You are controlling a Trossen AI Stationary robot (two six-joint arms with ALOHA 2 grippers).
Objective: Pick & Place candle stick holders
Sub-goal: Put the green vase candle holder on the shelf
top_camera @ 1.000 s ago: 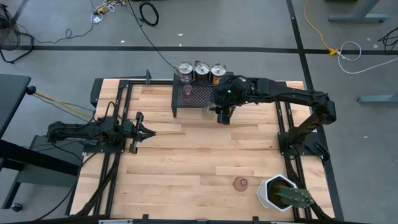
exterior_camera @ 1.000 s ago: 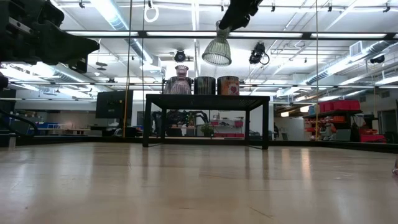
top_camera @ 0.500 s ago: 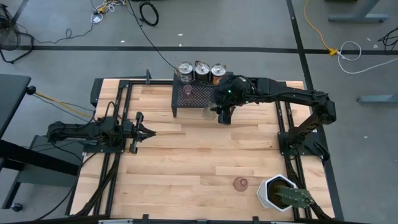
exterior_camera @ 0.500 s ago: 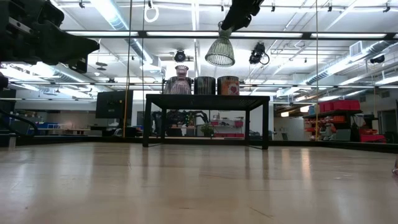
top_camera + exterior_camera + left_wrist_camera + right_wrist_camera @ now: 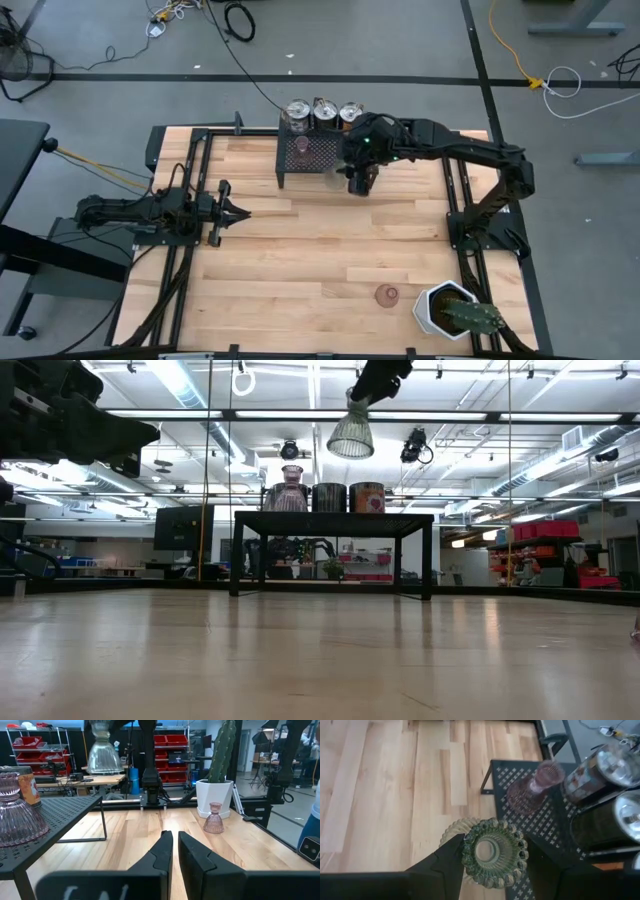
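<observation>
On the wooden table (image 5: 300,250), the right claw (image 5: 492,851) grips the olive-green glass holder (image 5: 493,851) above the black mesh rack (image 5: 310,152); left claw (image 5: 171,851) is closed, empty. No readable labels.

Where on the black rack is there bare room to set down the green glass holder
The rack top is bare toward the right gripper, which holds the green holder at that edge. It is crowded where the pink holder stands and along the three metal cans.
</observation>
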